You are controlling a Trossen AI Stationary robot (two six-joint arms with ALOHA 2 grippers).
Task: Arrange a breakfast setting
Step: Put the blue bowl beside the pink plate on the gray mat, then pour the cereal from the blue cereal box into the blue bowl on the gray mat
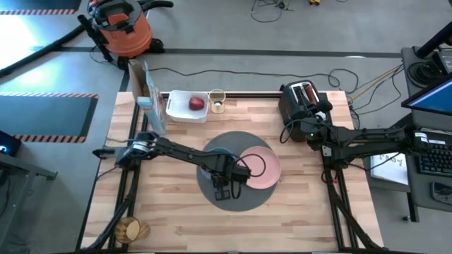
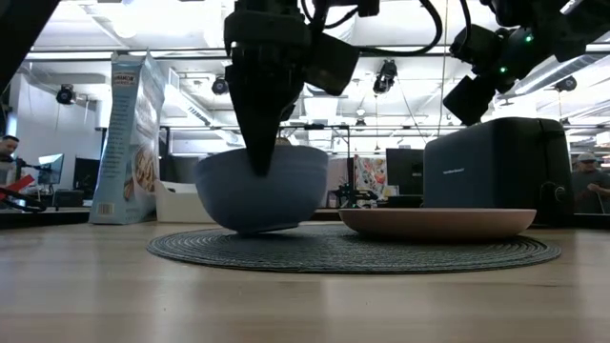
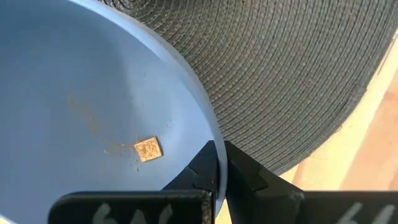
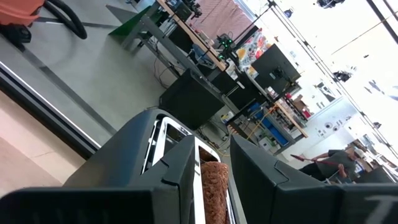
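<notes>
The blue bowl [image 2: 262, 186] sits on the round dark grey mat [image 1: 244, 199], left of the pink plate [image 1: 267, 173], which lies on the mat's right part. My left gripper [image 3: 219, 163] is over the mat's middle, shut on the bowl [image 3: 93, 93]; one cereal crumb [image 3: 148, 149] lies inside. My right gripper [image 4: 213, 168] is at the black toaster [image 1: 302, 99], part open and empty. The red apple [image 1: 196, 104] lies in the white tray [image 1: 181, 107], with the glass of orange drink [image 1: 217, 101] beside it. I see no spoon. My left gripper pinches the bowl's rim [image 3: 211, 134], one finger inside the bowl and one outside. The fingers [image 2: 259, 124] come from above, pointing down. The bowl's underside [image 2: 253, 229] is on the mat, a little tilted. The toast slice sits in one of the toaster's slots [image 4: 166, 135]. I see only the toast's brown edge [image 4: 214, 177].
A cereal box [image 1: 150, 102] stands at the far left, next to the tray. A round wooden thing [image 1: 129, 229] sits at the near left corner. Bare wood lies near of the mat and to its left and right.
</notes>
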